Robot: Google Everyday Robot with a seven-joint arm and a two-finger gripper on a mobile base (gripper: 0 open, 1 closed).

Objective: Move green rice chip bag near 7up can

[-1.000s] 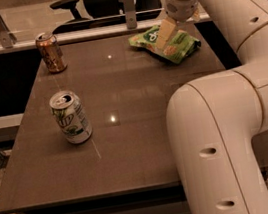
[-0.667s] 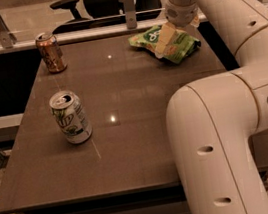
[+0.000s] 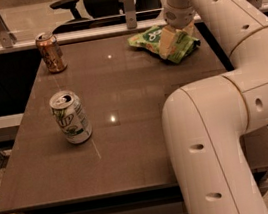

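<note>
Hardly anything has shifted since a second ago: the end effector sits on the bag at the same far spot, perhaps a touch lower, and the bag and both cans lie where they did.

Largest in view is the white robot arm [image 3: 219, 131]. Its thick lower section fills the near right of the scene, bends at a broad elbow on the right edge, then reaches back and to the left, over the far right part of the desk [image 3: 130, 145]. The desk is a brown, glossy rectangle with small spots of reflected light.

At the tip of the arm, the end effector [image 3: 169, 42] points down and rests against the top of the green chip bag [image 3: 147, 38]. It is about half open and closing on the bag. The bag lies crumpled and flat near the far right corner of the desk, its dark green oval label showing to the left of the end effector.

The 7up can [image 3: 71, 117] stands upright on the near left side of the desk, well apart from the bag, with bare desk between them. A brown can [image 3: 51, 52] stands upright at the far left corner, beyond the 7up can.

Behind the desk runs a pale rail [image 3: 62, 38], with a dark office chair [image 3: 70, 5] beyond it.
</note>
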